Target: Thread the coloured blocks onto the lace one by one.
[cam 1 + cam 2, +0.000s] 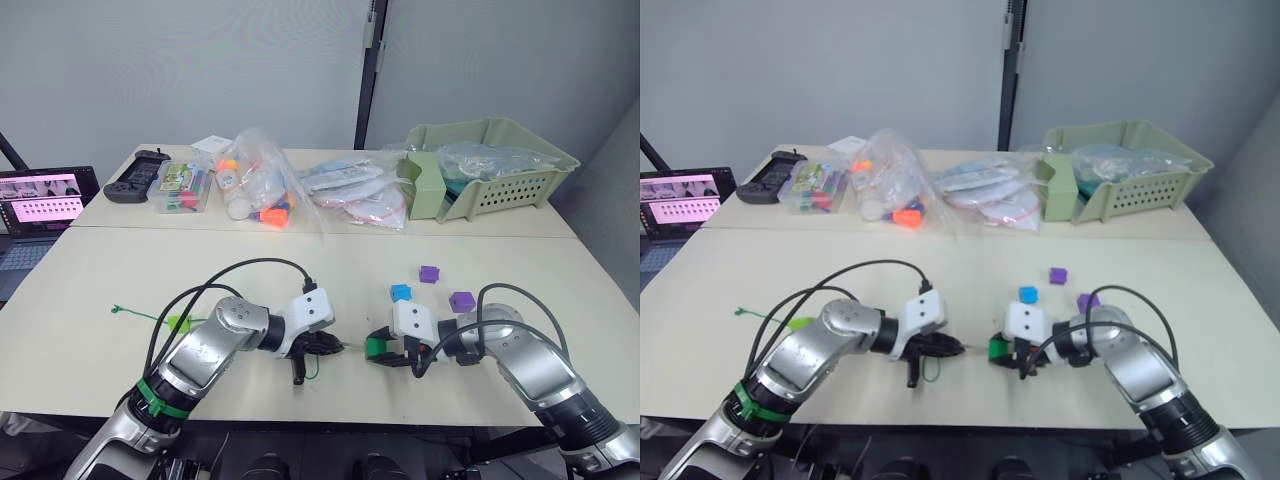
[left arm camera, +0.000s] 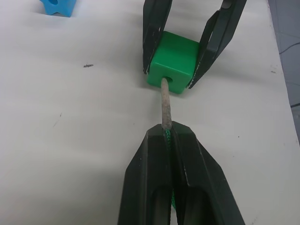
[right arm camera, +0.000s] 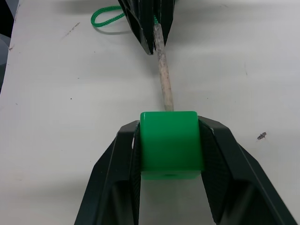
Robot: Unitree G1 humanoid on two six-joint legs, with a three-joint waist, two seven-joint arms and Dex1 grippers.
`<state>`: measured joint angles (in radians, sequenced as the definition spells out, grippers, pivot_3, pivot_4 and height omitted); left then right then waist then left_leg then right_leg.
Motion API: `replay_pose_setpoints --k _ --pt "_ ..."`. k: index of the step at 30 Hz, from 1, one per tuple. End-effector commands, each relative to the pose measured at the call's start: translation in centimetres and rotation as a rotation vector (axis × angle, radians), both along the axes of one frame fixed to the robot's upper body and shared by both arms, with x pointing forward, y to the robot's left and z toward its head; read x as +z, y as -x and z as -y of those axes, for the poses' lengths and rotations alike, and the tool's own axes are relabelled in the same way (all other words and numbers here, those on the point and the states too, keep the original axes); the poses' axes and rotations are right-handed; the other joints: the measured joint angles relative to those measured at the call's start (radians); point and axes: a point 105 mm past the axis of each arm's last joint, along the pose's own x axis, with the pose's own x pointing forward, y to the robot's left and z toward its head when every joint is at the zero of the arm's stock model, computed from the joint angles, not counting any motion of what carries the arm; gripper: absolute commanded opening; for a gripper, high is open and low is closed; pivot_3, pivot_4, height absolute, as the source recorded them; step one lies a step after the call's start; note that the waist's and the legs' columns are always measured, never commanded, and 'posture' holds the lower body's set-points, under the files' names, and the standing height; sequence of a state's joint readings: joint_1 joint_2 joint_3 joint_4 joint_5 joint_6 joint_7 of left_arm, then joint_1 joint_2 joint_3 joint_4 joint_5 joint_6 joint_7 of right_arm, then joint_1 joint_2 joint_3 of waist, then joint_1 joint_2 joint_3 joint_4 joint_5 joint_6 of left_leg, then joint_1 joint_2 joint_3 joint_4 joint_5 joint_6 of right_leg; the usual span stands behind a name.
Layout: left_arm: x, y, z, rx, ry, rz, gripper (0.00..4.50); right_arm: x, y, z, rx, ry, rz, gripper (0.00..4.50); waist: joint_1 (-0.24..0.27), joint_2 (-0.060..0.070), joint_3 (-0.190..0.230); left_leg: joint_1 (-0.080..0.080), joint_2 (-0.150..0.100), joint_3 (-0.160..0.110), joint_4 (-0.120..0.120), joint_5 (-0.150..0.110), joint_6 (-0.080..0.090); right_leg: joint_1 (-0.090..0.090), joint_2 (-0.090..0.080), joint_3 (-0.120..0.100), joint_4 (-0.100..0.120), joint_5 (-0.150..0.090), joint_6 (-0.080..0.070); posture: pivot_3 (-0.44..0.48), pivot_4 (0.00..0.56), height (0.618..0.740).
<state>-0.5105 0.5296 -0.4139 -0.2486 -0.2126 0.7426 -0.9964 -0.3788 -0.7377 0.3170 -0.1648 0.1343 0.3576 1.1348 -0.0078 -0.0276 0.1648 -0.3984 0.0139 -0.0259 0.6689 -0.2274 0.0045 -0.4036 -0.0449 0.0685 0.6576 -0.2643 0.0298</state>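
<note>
From the head camera, both arms meet low over the table (image 1: 120, 270). Left wrist: left gripper (image 2: 168, 136) clenched on the lace (image 2: 165, 105), tip entering the green block (image 2: 172, 61). Right wrist: right gripper (image 3: 169, 133) grasping that block

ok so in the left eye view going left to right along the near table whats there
lace's tab end → lime green wedge → left gripper → dark green cube → blue cube → purple cube → second purple cube
</note>
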Motion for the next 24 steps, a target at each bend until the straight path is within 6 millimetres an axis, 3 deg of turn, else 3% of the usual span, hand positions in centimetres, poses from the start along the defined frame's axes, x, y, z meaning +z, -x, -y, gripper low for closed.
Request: replay_pose_setpoints --k 1,10,20,24 --pt "1.1 0.0 0.7 -0.029 0.027 0.040 0.00 -1.1 0.0 1.5 -0.049 0.063 -0.037 1.18 0.000 0.000 0.000 0.000 0.000 0.000 0.000 0.000 0.000 0.000 0.000 0.000 0.000 0.000 0.000 0.000 0.150 0.740" --pt "0.8 0.0 1.8 -0.051 0.051 0.035 0.00 -0.8 0.0 1.3 -0.048 0.055 -0.035 1.18 0.002 0.000 0.000 0.000 0.000 0.000 0.000 0.000 0.000 0.000 0.000 0.000 0.000 0.000 0.000 0.000 0.150 0.740" --pt "0.2 0.3 5.3 -0.138 0.103 0.025 0.00 -0.5 0.0 1.2 -0.056 0.050 -0.035 1.18 0.015 0.000 0.000 0.000 -0.001 0.000 0.001 0.000 0.000 0.001 0.000 0.000 -0.002 0.001 0.001 0.000 0.150 0.740" --pt "0.2 0.2 4.7 -0.128 0.102 0.020 0.00 -0.6 0.2 1.4 -0.061 0.052 -0.042 1.18 0.015 0.000 0.000 0.000 -0.001 0.000 0.000 0.000 0.000 0.001 0.000 0.000 -0.002 0.001 0.001 0.000 0.150 0.740"
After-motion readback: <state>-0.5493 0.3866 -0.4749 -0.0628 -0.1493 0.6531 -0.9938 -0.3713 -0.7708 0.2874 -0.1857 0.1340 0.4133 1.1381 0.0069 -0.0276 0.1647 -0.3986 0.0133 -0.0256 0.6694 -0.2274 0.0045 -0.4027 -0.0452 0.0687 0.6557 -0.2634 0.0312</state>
